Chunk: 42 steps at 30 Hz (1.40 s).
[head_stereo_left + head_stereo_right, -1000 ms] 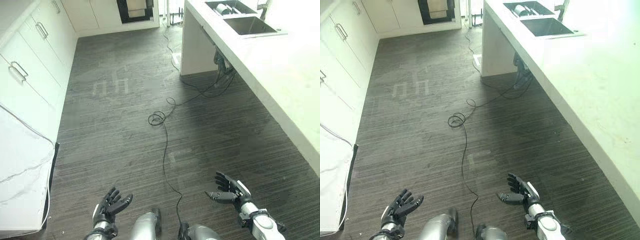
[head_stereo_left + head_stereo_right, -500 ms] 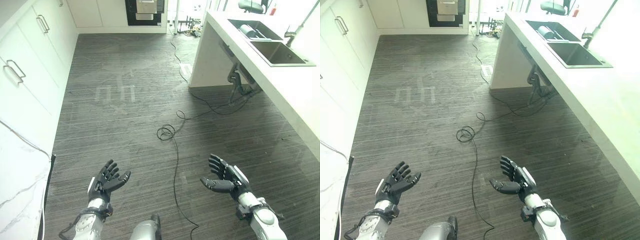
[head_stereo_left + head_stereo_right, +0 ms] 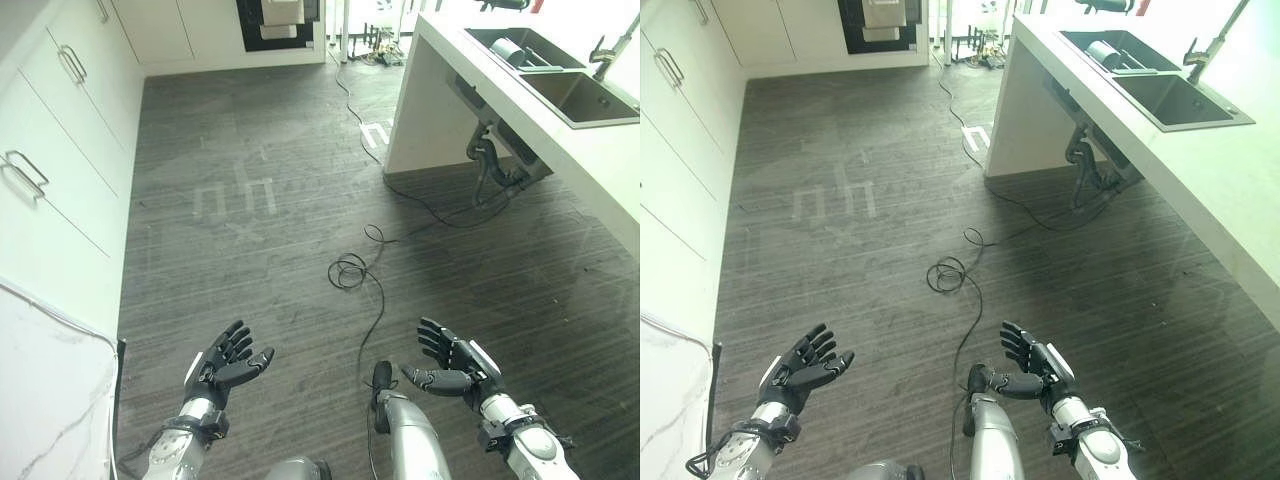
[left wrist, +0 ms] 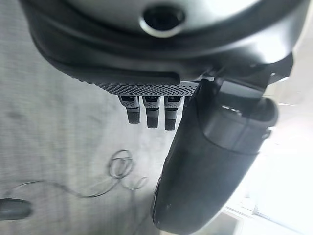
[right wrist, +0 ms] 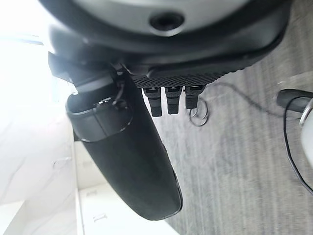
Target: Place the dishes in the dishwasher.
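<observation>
Dark floor [image 3: 250,250] shifted in view; both hands' spread unchanged.

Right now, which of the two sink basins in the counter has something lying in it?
The far basin, further from the robot, holds a silver cylindrical object on its side. The near basin, beside the faucet, looks bare.

dark striped floor [image 3: 250,260], white cabinets [image 3: 50,170], white counter [image 3: 560,140]

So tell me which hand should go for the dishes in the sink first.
Right, probably. The sink is set in the counter along the robot's right side, and the right hand is open and empty on that side. The left hand, also open, is over by the cabinets.
</observation>
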Tool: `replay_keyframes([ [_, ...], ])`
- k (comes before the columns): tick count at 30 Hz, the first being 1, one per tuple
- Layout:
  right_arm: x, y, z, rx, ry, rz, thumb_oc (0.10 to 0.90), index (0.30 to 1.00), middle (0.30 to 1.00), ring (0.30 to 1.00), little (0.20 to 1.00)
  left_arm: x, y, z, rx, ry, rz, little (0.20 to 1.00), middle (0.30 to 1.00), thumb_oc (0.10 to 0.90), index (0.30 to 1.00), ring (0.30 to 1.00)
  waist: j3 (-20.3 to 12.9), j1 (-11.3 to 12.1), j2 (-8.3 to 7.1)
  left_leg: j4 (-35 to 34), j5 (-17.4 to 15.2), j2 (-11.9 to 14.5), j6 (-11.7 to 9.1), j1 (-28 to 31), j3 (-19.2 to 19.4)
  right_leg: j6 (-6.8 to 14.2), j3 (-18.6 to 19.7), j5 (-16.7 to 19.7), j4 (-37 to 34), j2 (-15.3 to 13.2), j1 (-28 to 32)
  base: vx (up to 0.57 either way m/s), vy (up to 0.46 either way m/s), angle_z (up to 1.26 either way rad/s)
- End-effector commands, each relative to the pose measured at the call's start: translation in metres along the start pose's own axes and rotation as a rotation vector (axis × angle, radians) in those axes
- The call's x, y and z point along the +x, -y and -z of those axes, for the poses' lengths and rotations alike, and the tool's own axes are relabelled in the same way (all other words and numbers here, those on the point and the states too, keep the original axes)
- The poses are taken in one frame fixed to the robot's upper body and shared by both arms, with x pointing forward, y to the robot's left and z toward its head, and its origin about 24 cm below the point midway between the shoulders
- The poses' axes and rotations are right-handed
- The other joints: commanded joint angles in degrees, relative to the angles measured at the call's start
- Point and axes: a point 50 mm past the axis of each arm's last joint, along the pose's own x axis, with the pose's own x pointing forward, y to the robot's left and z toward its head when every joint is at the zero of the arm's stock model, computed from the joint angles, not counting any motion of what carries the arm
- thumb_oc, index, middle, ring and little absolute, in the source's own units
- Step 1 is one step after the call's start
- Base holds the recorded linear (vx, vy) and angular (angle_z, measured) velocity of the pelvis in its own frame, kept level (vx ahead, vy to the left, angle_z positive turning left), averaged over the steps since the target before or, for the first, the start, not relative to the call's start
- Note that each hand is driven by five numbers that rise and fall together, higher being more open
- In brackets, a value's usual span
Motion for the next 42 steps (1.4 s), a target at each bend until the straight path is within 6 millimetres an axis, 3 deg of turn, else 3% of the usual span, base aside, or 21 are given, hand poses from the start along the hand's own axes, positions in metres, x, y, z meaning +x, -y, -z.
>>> replay_keyframes([
  [1, 0.008, 0.013, -0.069, -0.082, 0.327, 0.029, 0.8, 0.9, 0.9, 0.9, 0.9, 0.006, 0.009, -0.06, 0.137, 0.26, 0.11, 0.9, 0.9, 0.8, 0.9, 0.9, -4.82, 0.7, -0.97, -3.63, 0.51, 1.36, -1.48, -2.17, 0.7, 5.56, 0.14, 0.86, -2.81, 0.08, 9.13, 0.38, -0.307, 0.1],
  [4, 0.008, 0.017, -0.086, -0.108, 0.386, 0.039, 0.8, 0.9, 0.9, 0.9, 0.9, 0.005, 0.016, -0.068, 0.137, 0.303, 0.128, 0.9, 0.9, 0.8, 0.9, 0.9, -6.58, 0.43, -0.95, -3.63, -0.41, 1.47, -2.51, 0.51, 0.96, 4.05, -0.89, 0.09, -2.81, 0.13, 11.38, 0.34, -0.288, -0.01],
  [5, 0.006, 0.019, -0.105, -0.13, 0.453, 0.04, 0.8, 0.9, 0.9, 0.9, 0.9, 0.003, 0.022, -0.082, 0.152, 0.384, 0.133, 0.9, 0.9, 0.8, 0.9, 0.9, -7.22, 0.46, -0.16, -3.63, 1.16, 2.4, -4.15, 2.46, 1.07, 2.55, -1.16, -2.0, -2.81, 1.44, 13.51, 0.43, -0.431, -0.36],
  [6, 0.004, 0.017, -0.114, -0.134, 0.491, 0.025, 0.8, 0.9, 0.9, 0.9, 0.9, 0.002, 0.024, -0.087, 0.148, 0.429, 0.128, 0.9, 0.9, 0.8, 0.9, 0.9, -7.59, 0.53, -0.26, -3.63, 5.63, 2.32, -5.32, 2.89, 0.66, 1.41, -0.66, -3.1, -2.81, 1.88, 14.23, 0.39, -0.39, -0.5],
  [8, 0.003, 0.016, -0.117, -0.134, 0.506, 0.015, 0.8, 0.9, 0.9, 0.9, 0.9, 0.001, 0.025, -0.089, 0.14, 0.449, 0.128, 0.9, 0.9, 0.8, 0.9, 0.9, -7.73, 0.65, -0.4, -3.63, 7.71, 2.23, -5.85, 2.9, 0.54, 0.94, -0.31, -3.7, -2.81, 2.02, 14.6, 0.17, -0.164, -0.34],
  [9, 0.001, 0.015, -0.121, -0.153, 0.524, 0.004, 0.8, 0.9, 0.9, 0.9, 0.9, 0.0, 0.026, -0.091, 0.122, 0.475, 0.128, 0.9, 0.9, 0.8, 0.9, 0.9, -7.84, 0.77, -0.93, -3.63, 13.0, 2.08, -6.93, 4.41, 1.16, -0.01, 0.41, -4.91, -2.81, 2.1, 15.67, 0.19, -0.189, -0.3],
  [11, -0.001, 0.013, -0.125, -0.178, 0.538, -0.012, 0.8, 0.9, 0.9, 0.9, 0.9, -0.003, 0.03, -0.096, 0.094, 0.52, 0.13, 0.9, 0.9, 0.8, 0.9, 0.9, -7.34, 1.08, -1.71, 4.03, 15.86, 1.93, -7.86, 1.41, 1.7, -1.19, 0.81, -6.27, -2.81, 1.93, 17.23, 0.19, -0.193, -0.27],
  [13, -0.003, 0.01, -0.126, -0.202, 0.546, -0.018, 0.8, 0.9, 0.9, 0.9, 0.9, -0.007, 0.034, -0.098, 0.066, 0.555, 0.13, 0.9, 0.9, 0.8, 0.9, 0.9, -6.6, 1.69, -2.23, 9.93, 16.14, 3.17, -7.59, -5.0, 2.59, -1.97, 0.64, -7.22, -2.81, 1.94, 18.72, 0.14, -0.13, -0.2],
  [16, 0.001, 0.01, -0.131, -0.193, 0.549, -0.024, 0.8, 0.9, 0.9, 0.9, 0.9, -0.009, 0.037, -0.103, 0.07, 0.587, 0.135, 0.9, 0.9, 0.8, 0.9, 0.9, -5.74, 2.82, -2.63, 1.84, 13.14, 3.27, -5.83, -6.09, 3.8, -0.97, 1.84, -7.87, -2.81, 2.26, 19.77, 0.2, 0.016, -0.22],
  [17, 0.003, 0.008, -0.132, -0.191, 0.551, -0.037, 0.8, 0.9, 0.9, 0.9, 0.9, -0.013, 0.034, -0.106, 0.093, 0.605, 0.13, 0.9, 0.9, 0.8, 0.9, 0.9, -5.23, 3.05, -1.0, -3.63, 9.74, 5.22, -5.89, -7.9, 3.89, -0.08, 2.77, -8.41, -2.81, 4.19, 20.33, 0.36, 0.225, -0.23],
  [18, 0.0, 0.008, -0.131, -0.195, 0.552, -0.053, 0.8, 0.9, 0.9, 0.9, 0.9, -0.019, 0.028, -0.107, 0.122, 0.622, 0.12, 0.9, 0.9, 0.8, 0.9, 0.9, -5.27, 3.4, 1.08, -3.63, 10.06, 7.87, -8.16, -13.67, 0.18, 0.19, 4.11, -9.55, -2.81, 6.87, 21.08, 0.36, 0.254, -0.14],
  [20, -0.002, 0.007, -0.132, -0.207, 0.558, -0.057, 0.8, 0.9, 0.9, 0.9, 0.9, -0.026, 0.022, -0.107, 0.12, 0.635, 0.117, 0.9, 0.9, 0.8, 0.9, 0.9, -4.8, 4.84, 2.03, -3.63, 13.79, 9.59, -9.92, -19.27, -3.72, -0.45, 6.03, -11.9, -2.81, 8.71, 23.22, 0.31, 0.224, -0.48],
  [23, -0.002, 0.007, -0.138, -0.219, 0.575, -0.076, 0.8, 0.9, 0.9, 0.9, 0.9, -0.029, 0.023, -0.107, 0.112, 0.66, 0.117, 0.9, 0.9, 0.8, 0.9, 0.9, -4.57, 5.84, 2.42, -3.63, 14.26, 10.88, -10.12, -22.59, -3.91, -0.52, 6.03, -13.98, -2.81, 8.36, 25.79, 0.26, 0.279, -0.62],
  [27, -0.006, 0.004, -0.142, -0.195, 0.576, -0.105, 0.8, 0.9, 0.9, 0.9, 0.9, -0.023, 0.023, -0.118, 0.116, 0.681, 0.104, 0.9, 0.9, 0.8, 0.9, 0.9, -6.37, 5.72, 2.15, -3.63, 13.46, 10.7, -8.6, -20.12, -2.84, 1.73, 5.43, -15.01, -2.81, 5.33, 29.42, 0.27, 0.317, -0.53],
  [31, -0.011, 0.004, -0.141, -0.177, 0.595, -0.071, 0.8, 0.9, 0.9, 0.9, 0.9, -0.019, 0.031, -0.134, 0.183, 0.732, 0.158, 0.9, 0.9, 0.8, 0.9, 0.9, -7.71, 5.57, 0.92, -3.63, 11.55, 7.58, -6.58, -17.93, -4.15, 3.84, 4.77, -12.82, -2.81, 2.92, 30.47, 0.23, 0.27, -0.14],
  [34, -0.009, 0.003, -0.143, -0.154, 0.627, -0.045, 0.8, 0.9, 0.9, 0.9, 0.9, -0.018, 0.037, -0.143, 0.237, 0.768, 0.2, 0.9, 0.9, 0.8, 0.9, 0.9, -8.04, 5.49, -0.15, -3.63, 10.37, 3.7, -3.91, -16.83, -6.74, 5.74, 4.89, -4.86, -2.81, 2.36, 31.77, 0.23, 0.261, 0.42],
  [35, -0.01, 0.001, -0.144, -0.138, 0.642, -0.05, 0.8, 0.9, 0.9, 0.9, 0.9, -0.019, 0.038, -0.146, 0.249, 0.776, 0.211, 0.9, 0.9, 0.8, 0.9, 0.9, -8.25, 5.36, 0.11, -3.63, 9.84, 2.6, -3.02, -16.14, -7.75, 6.14, 4.5, 0.53, -2.61, 3.04, 32.95, 0.23, 0.234, 0.35],
  [37, -0.011, -0.004, -0.144, -0.132, 0.657, -0.061, 0.8, 0.9, 0.9, 0.9, 0.9, -0.022, 0.041, -0.147, 0.274, 0.789, 0.225, 0.9, 0.9, 0.8, 0.9, 0.9, -7.78, 5.07, 0.7, -3.63, 9.18, 1.87, -2.21, -14.78, -8.48, 6.3, 4.27, 3.93, 5.77, 3.61, 30.28, 0.18, 0.22, 0.21],
  [39, -0.011, -0.009, -0.145, -0.128, 0.668, -0.079, 0.8, 0.9, 0.9, 0.9, 0.9, -0.025, 0.043, -0.148, 0.295, 0.804, 0.229, 0.9, 0.9, 0.8, 0.9, 0.9, -7.44, 4.86, 1.02, -3.63, 8.58, 2.03, -2.05, -13.67, -7.63, 5.82, 3.96, 4.17, 9.91, 3.33, 25.38, 0.12, 0.142, -0.07],
  [41, -0.011, -0.009, -0.146, -0.124, 0.675, -0.094, 0.8, 0.9, 0.9, 0.9, 0.9, -0.028, 0.044, -0.154, 0.313, 0.833, 0.233, 0.9, 0.9, 0.8, 0.9, 0.9, -6.94, 4.65, 1.12, -3.63, 8.41, 3.0, -2.39, -12.88, -5.66, 4.68, 1.48, 1.63, 5.5, 3.92, 22.52, 0.16, 0.014, -0.33],
  [42, -0.011, -0.008, -0.147, -0.125, 0.676, -0.098, 0.8, 0.9, 0.9, 0.9, 0.9, -0.028, 0.044, -0.158, 0.311, 0.842, 0.239, 0.9, 0.9, 0.8, 0.9, 0.9, -6.68, 4.5, 0.86, -3.63, 8.13, 3.39, -2.64, -12.44, -4.65, 4.37, -0.09, 1.03, 0.02, 4.69, 22.76, 0.23, -0.133, -0.46],
])
